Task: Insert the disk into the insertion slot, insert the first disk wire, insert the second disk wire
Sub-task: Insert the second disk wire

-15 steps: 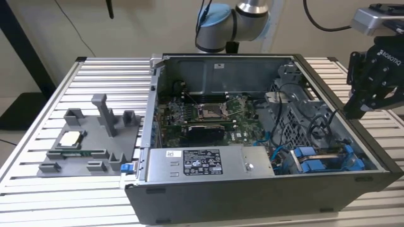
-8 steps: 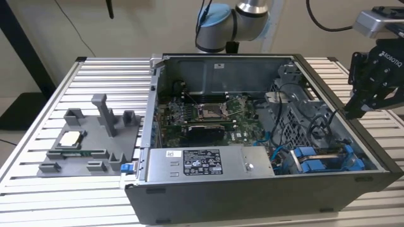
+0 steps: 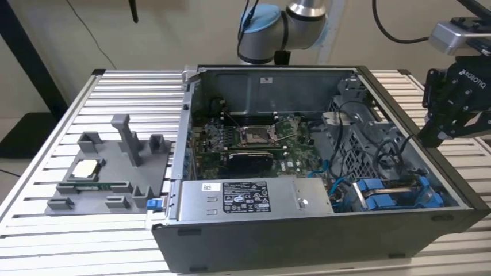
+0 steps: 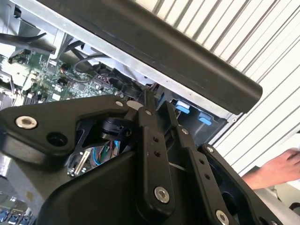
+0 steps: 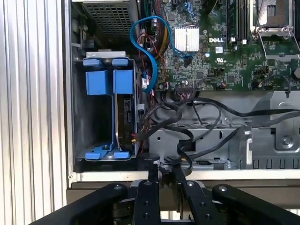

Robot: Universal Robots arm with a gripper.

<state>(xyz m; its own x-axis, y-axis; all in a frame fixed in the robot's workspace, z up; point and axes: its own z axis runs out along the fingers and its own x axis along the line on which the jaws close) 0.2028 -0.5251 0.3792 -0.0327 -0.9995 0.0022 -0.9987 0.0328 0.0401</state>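
The disk's blue caddy (image 3: 391, 194) sits in the drive bay at the case corner on the exterior view's right; in the first wrist view the blue caddy (image 5: 110, 82) stands in the insertion slot (image 5: 93, 122) with the disk (image 5: 126, 112) seen edge-on. A blue wire (image 5: 152, 58) curls from the board toward the disk, and a black wire bundle (image 5: 161, 115) reaches its side; I cannot tell whether either is plugged in. My black gripper (image 3: 431, 141) hangs over the case's right wall, above and apart from the bay, fingers slightly open and holding nothing. The gripper (image 5: 164, 165) (image 4: 154, 107) appears in both wrist views.
The open case (image 3: 307, 247) holds a motherboard (image 3: 253, 138) and a grey power-supply box (image 3: 253, 198). A grey fixture tray (image 3: 107, 172) lies on the slatted table (image 3: 115, 86) at the exterior view's left. A person's hand (image 4: 276, 168) rests outside the case.
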